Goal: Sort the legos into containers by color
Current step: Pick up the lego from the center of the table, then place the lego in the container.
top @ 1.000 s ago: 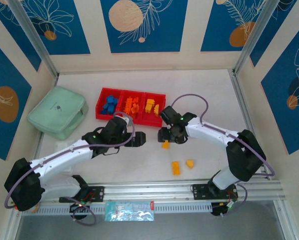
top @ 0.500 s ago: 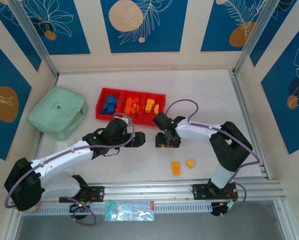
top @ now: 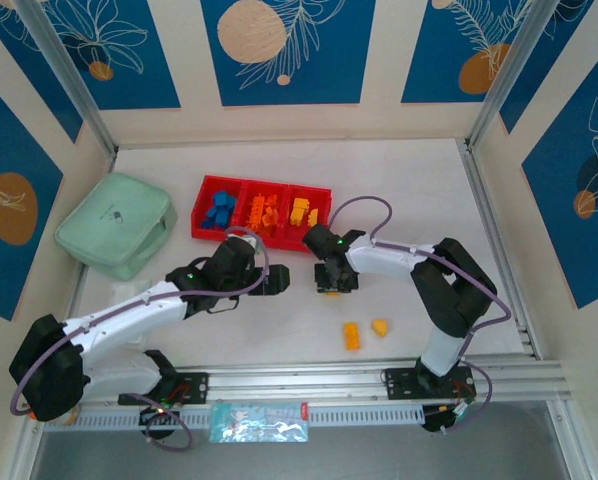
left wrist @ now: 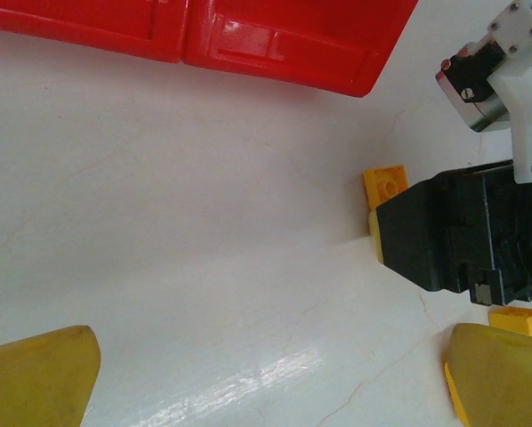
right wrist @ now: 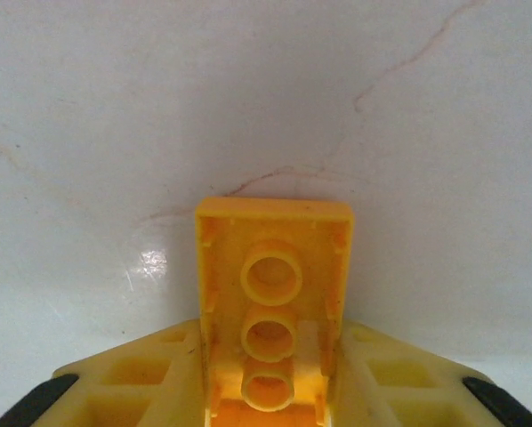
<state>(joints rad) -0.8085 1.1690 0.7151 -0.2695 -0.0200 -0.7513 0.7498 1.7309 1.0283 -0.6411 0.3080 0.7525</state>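
Observation:
My right gripper (top: 330, 287) is shut on a yellow lego (right wrist: 273, 294), its hollow underside with three tubes facing the wrist camera, low over the white table. The same lego (left wrist: 386, 187) pokes out from the right gripper's black body in the left wrist view. My left gripper (top: 278, 280) stands open just left of it, its fingertips (left wrist: 36, 375) wide apart with bare table between them. The red tray (top: 204, 188) lies behind both grippers; its containers hold blue legos (top: 219, 211) on the left, orange legos (top: 263, 213) in the middle and yellow legos (top: 301, 212) on the right.
Two yellow legos (top: 380, 327) lie loose on the table in front of the right gripper. A pale mint-green case (top: 117, 224) sits at the far left. The tray's near wall (left wrist: 275, 44) is close ahead of the left gripper.
The right gripper slid a little to the left, came down over the yellow lego and shut on it. The left arm stayed where it was, open.

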